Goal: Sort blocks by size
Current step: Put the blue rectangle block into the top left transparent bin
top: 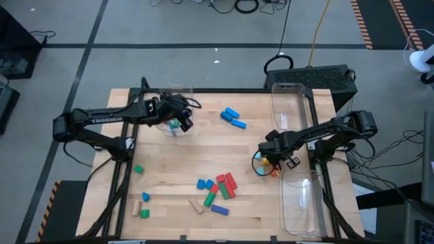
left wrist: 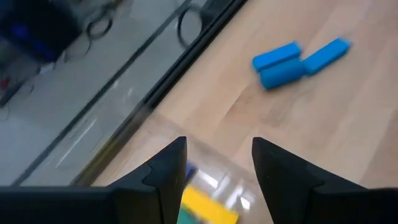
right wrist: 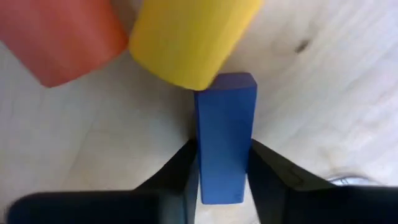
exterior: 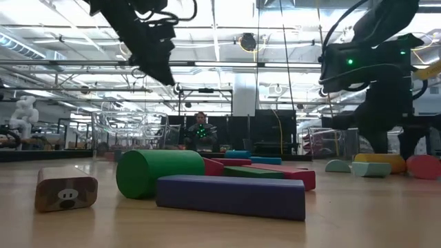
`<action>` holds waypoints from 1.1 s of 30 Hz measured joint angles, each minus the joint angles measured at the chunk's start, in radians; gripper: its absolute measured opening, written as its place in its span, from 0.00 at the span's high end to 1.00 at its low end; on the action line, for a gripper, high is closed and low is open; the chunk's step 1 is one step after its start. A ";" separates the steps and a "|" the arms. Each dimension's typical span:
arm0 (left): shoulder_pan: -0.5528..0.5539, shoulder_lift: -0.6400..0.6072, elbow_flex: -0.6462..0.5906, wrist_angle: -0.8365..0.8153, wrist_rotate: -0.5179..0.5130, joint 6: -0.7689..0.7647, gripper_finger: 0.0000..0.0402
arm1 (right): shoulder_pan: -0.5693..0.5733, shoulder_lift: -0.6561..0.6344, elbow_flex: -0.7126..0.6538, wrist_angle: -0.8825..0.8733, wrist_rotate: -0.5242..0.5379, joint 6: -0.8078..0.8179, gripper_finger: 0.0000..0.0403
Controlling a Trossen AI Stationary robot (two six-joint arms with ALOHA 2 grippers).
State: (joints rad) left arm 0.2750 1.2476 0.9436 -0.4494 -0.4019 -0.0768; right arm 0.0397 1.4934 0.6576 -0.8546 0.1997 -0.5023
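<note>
Wooden blocks mostly unsorted, by look of table. Left gripper hovers over small clear bin at far left of table, fingers spread, empty; bin holds few blocks, yellow and green glimpsed in wrist view. Loose group lies at table middle-front, three light-blue bars behind it. Right gripper down at table, fingers pinching dark-blue bar beside yellow cylinder and orange block. Long clear bin at right looks empty. Most sorting left, I judge.

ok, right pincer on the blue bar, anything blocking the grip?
Nothing visible between them: the right pincer has a finger on each side of the blue bar. A yellow cylinder butts against the bar's far end, with an orange block beside it.
</note>
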 joint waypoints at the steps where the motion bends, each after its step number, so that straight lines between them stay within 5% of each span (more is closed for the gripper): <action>1: -0.014 -0.001 -0.017 0.049 0.002 0.025 0.54 | 0.000 -0.002 0.005 -0.002 0.002 0.020 0.82; 10: -0.085 0.013 -0.181 0.539 0.244 -0.036 0.54 | -0.001 -0.037 0.066 0.116 0.181 0.204 0.82; 16: -0.107 0.081 -0.185 0.638 0.260 -0.243 0.54 | -0.006 -0.042 0.107 0.310 0.314 0.207 0.82; 23: -0.114 0.230 -0.185 0.829 0.294 -0.441 0.54 | -0.028 -0.044 0.132 0.617 0.340 0.208 0.82; 33: -0.110 0.349 -0.184 1.072 0.350 -0.571 0.54 | -0.083 -0.001 0.135 0.731 0.358 0.166 0.82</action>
State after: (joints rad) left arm 0.1651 1.5969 0.7593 0.6228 -0.0517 -0.6480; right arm -0.0432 1.4925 0.7930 -0.1234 0.5576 -0.3364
